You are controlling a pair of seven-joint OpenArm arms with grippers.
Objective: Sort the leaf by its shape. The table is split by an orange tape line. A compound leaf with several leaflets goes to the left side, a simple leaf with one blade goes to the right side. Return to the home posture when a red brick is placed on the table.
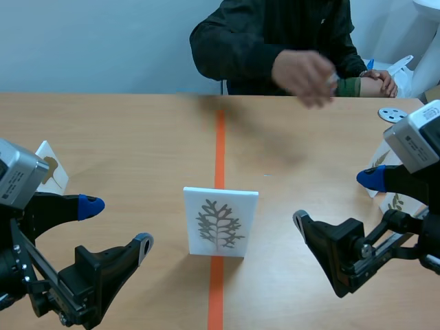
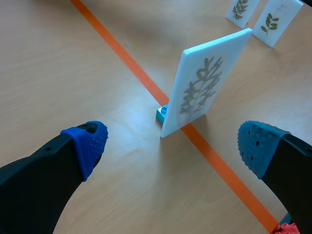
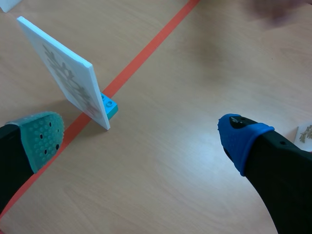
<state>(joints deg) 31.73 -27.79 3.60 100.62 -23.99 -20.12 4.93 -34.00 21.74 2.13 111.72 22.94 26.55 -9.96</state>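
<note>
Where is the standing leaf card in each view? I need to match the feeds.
Scene view: leaf card stands mid-table, on the orange tape line.
Left wrist view: leaf card ahead of the open left gripper, on the tape.
Right wrist view: leaf card ahead of the right gripper, nearer its green pad.
Shared landmark: the orange tape line under the card.

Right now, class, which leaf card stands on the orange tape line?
The middle card with the branching leaf, on a blue brick; the other cards stand well off the line.
</note>
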